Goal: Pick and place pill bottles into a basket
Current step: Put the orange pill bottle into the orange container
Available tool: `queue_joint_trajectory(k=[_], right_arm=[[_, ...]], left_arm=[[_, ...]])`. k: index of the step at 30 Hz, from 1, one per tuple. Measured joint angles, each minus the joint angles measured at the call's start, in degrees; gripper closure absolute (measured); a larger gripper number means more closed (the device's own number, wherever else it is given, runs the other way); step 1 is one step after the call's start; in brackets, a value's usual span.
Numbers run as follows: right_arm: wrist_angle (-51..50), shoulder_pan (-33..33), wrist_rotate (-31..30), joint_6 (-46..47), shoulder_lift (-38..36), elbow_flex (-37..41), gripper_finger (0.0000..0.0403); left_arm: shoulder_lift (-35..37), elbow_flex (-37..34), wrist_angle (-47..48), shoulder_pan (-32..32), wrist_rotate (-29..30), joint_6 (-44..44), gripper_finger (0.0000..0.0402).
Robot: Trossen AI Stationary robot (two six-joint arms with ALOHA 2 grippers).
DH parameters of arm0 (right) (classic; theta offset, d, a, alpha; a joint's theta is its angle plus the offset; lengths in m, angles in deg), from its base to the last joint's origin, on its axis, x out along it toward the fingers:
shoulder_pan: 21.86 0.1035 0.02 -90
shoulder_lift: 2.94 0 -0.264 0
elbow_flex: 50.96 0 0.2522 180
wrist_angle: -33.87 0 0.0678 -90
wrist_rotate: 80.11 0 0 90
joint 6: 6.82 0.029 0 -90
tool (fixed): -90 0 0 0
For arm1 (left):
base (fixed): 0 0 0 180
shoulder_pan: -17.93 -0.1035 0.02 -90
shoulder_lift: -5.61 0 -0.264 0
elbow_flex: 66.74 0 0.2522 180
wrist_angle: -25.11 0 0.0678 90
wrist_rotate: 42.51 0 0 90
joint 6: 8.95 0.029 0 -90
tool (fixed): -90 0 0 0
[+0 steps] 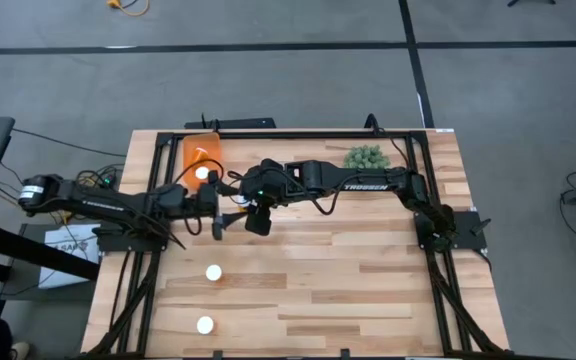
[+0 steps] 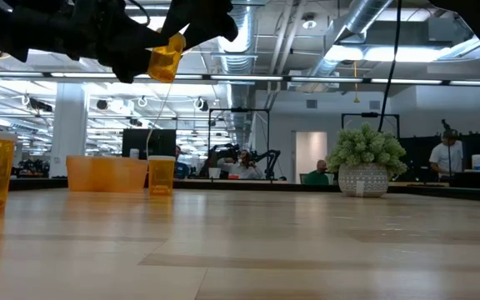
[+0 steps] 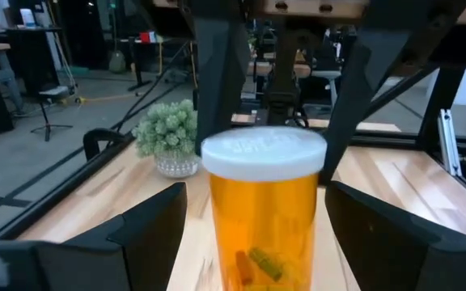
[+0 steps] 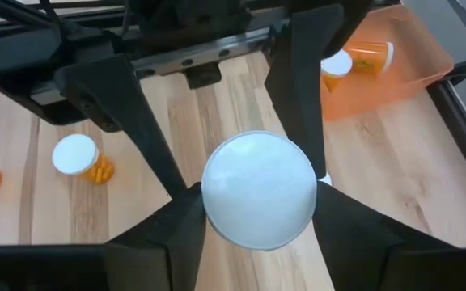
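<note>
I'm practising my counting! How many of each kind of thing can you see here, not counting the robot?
Pill bottles: 6 (three standing on the table, two in the basket, one held by the right pincer)
Basket: 1
Plant: 1
Total: 8

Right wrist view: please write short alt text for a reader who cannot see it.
A white-capped pill bottle fills the centre, gripped between the right pincer fingers above the wooden table. Behind it, the orange basket holds two bottles, one lying down.
</note>
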Motion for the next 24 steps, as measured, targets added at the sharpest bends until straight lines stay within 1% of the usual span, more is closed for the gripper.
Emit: queue_joint_trajectory(k=[5, 9, 12, 18, 20, 24], right_arm=[[0.0, 0.0, 0.0, 0.0, 0.0, 0.0, 0.0203], [0.0, 0.0, -0.2, 0.0, 0.0, 0.0, 0.0211], [0.1, 0.0, -0.3, 0.0, 0.0, 0.0, 0.0210], [0.3, 0.0, -0.3, -0.5, 0.0, 0.0, 0.0179], [0.4, 0.0, -0.4, -0.6, 0.0, 0.0, 0.0170], [0.6, 0.0, -1.5, -2.0, 0.0, 0.0, 0.0157]], left_arm=[[0.7, 0.0, 1.9, 0.0, 0.4, -0.3, 0.0126], [0.6, 0.0, 2.2, 0.0, 1.1, -0.6, 0.0154], [0.6, 0.0, 2.2, 0.0, 1.0, -0.5, 0.0180], [0.6, 0.0, 2.2, 0.0, 1.0, -0.2, 0.0224], [0.6, 0.0, 2.2, 0.0, 1.1, 0.1, 0.0231], [0.6, 0.0, 2.3, 0.0, 1.8, 0.4, 0.0232]])
